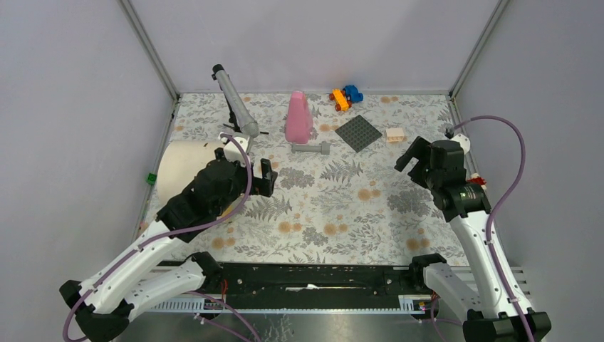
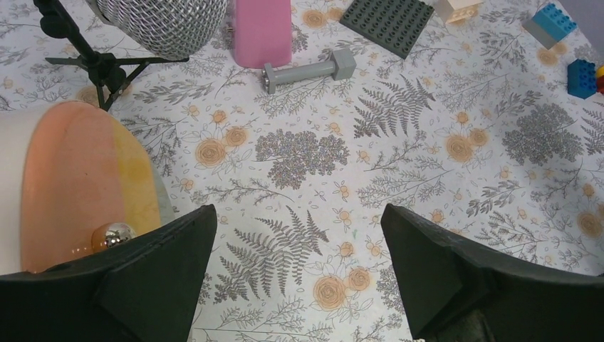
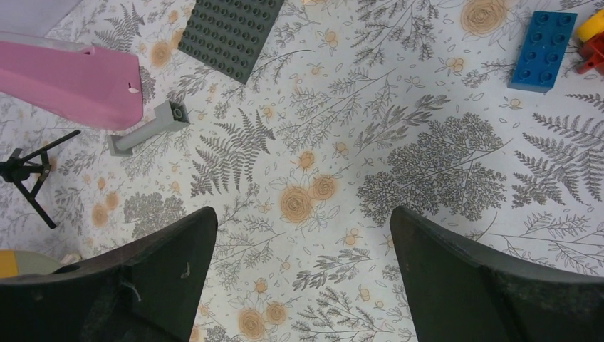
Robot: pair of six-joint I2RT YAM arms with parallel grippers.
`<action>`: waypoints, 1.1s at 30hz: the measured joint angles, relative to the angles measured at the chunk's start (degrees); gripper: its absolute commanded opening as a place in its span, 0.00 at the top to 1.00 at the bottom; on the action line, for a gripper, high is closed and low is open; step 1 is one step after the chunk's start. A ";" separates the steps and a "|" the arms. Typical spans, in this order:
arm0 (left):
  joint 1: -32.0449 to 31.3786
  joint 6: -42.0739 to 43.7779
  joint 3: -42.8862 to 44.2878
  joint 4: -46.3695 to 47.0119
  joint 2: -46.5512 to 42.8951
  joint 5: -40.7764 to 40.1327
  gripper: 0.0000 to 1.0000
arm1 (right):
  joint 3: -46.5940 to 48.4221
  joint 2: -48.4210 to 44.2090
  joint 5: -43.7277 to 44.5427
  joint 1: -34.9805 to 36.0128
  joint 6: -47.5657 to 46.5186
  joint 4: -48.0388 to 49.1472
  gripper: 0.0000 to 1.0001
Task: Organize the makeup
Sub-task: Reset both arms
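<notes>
Your left gripper [image 1: 268, 177] and right gripper [image 1: 412, 158] both hang spread and empty, left and right of the bottle [image 1: 298, 119] and nearer you. Of the makeup, only a cream-and-peach mound [image 1: 181, 165] shows, left of the bottle. The left arm half covers it and the wrist view cuts it off, so you cannot tell what it is.
</notes>
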 measured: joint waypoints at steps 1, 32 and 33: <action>0.04 0.00 -0.15 0.11 -0.09 0.04 0.01 | 0.00 0.00 -0.15 0.00 0.09 0.13 0.00; 1.51 -5.75 4.09 -1.03 8.41 -1.79 0.01 | -6.62 13.22 -16.24 0.00 -7.74 27.21 0.00; 1.51 -6.23 4.83 -1.29 8.41 -1.77 0.01 | -6.75 13.07 -17.22 0.00 -7.91 27.61 0.00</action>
